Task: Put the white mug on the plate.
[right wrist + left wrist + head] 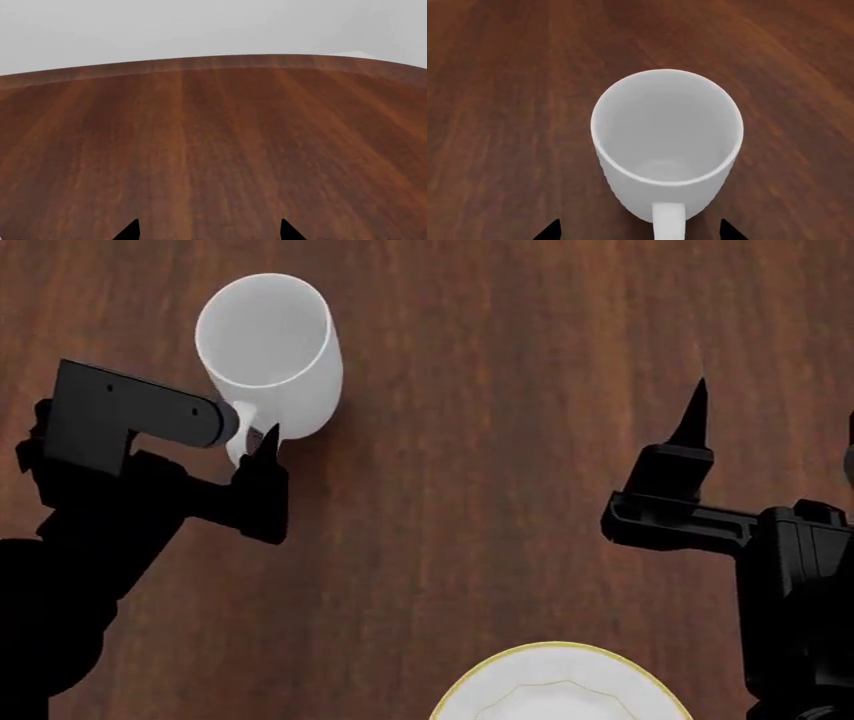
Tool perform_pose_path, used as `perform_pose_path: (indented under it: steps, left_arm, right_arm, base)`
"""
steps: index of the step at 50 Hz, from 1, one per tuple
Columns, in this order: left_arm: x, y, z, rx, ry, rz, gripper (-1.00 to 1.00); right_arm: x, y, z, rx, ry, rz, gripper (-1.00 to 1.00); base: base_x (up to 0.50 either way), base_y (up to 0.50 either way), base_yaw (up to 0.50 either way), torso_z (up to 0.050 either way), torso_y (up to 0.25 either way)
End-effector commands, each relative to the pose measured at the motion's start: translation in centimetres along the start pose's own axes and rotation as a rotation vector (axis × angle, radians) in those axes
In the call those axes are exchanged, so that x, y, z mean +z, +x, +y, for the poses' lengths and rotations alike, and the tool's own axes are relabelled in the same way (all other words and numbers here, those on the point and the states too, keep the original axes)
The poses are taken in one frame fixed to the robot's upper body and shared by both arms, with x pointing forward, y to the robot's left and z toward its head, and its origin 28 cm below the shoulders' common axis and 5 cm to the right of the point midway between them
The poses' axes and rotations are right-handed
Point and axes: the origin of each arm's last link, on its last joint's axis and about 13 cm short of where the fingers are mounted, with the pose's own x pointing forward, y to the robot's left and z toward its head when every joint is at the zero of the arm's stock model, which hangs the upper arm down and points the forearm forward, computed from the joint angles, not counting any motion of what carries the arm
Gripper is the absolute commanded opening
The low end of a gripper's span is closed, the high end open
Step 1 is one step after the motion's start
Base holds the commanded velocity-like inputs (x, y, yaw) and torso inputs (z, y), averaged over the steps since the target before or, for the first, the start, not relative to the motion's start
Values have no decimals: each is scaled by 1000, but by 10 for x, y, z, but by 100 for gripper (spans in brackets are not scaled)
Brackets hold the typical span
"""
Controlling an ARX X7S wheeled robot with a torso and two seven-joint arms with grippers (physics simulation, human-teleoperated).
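Observation:
The white mug stands upright on the wooden table, empty, with its loop handle pointing toward my left gripper. That gripper is open, its two black fingertips spread either side of the handle and not touching it. In the head view the mug is at the far left, with the left gripper just in front of its handle. The plate, white with a gold rim, shows partly at the near edge, right of centre. My right gripper hovers open over bare wood, far from both.
The brown wooden table fills the head view. In the right wrist view my right gripper looks across bare wood to the table's curved far edge, with a grey background beyond.

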Motion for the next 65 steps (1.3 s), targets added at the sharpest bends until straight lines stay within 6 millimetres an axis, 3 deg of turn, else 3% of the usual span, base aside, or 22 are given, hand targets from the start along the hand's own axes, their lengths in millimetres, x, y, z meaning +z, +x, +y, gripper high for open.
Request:
perform_pose_path:
  steps: [1, 65]
  left_arm:
    - [-5, 1, -1, 3, -3, 10, 100]
    - [-15, 18, 2, 14, -3, 37, 100]
  right_arm:
    - [-1, 1, 0, 1, 0, 3, 100]
    - [-10, 3, -4, -8, 8, 19, 100]
  base:
    - [0, 0, 0, 0, 0]
    - [0, 0, 0, 0, 0]
